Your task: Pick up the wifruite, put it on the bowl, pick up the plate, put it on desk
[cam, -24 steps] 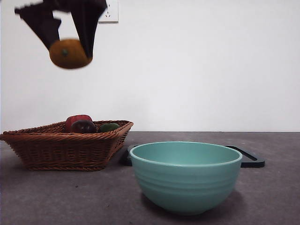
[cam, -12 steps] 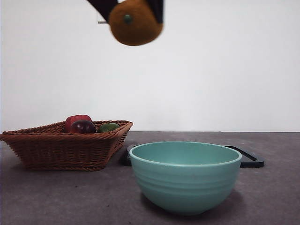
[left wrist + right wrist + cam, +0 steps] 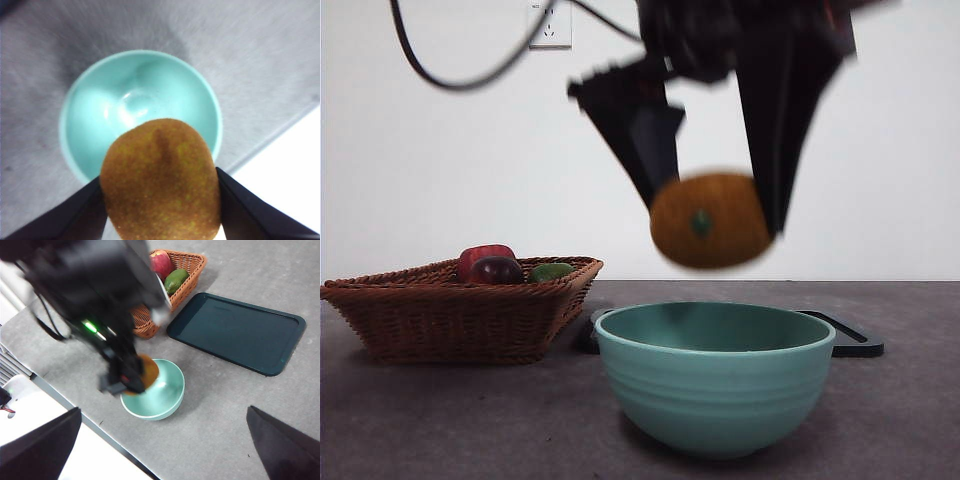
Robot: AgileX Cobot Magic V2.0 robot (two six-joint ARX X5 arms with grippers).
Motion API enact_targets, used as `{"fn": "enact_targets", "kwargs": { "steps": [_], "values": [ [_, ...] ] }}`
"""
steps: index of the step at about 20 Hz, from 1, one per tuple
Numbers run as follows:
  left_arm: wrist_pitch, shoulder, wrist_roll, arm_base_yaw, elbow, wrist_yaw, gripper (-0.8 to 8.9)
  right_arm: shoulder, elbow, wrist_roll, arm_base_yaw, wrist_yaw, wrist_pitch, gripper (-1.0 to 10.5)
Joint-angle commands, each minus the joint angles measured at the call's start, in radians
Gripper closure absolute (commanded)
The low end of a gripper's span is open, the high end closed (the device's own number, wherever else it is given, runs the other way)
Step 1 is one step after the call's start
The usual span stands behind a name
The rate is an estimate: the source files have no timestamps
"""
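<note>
The bowl [image 3: 715,375] stands nearest on the tabletop [image 3: 440,420], close to its front edge, and it is empty. Directly above the bowl, clear of the rim, the left gripper [image 3: 712,205] holds the wifruite [image 3: 710,220] in the air. The fruit sits between the two black fingers [image 3: 640,130], one finger pressing on each side, so the fingers are closed around it about as wide as the fruit. In the left wrist view the wifruite [image 3: 161,181] covers the near part of the bowl [image 3: 95,120] below it.

Behind the bowl a dark flat tray [image 3: 237,332] lies on the tabletop, with nothing on it. To the side of the tray stands a woven basket [image 3: 460,310] with a red fruit [image 3: 485,257], a dark purple fruit [image 3: 498,270] and a green fruit [image 3: 552,271] inside.

The right gripper [image 3: 165,450] waits high above the tabletop, away from all things, its fingers spread wide and holding nothing.
</note>
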Motion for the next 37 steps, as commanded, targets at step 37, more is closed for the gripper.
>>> {"fn": "enact_targets", "kwargs": {
  "steps": [37],
  "values": [
    [0.096,-0.112,0.075,0.005,0.024,-0.035,2.68,0.002,0.019,-0.010,0.003,-0.002,0.009,3.6]
  ]
}}
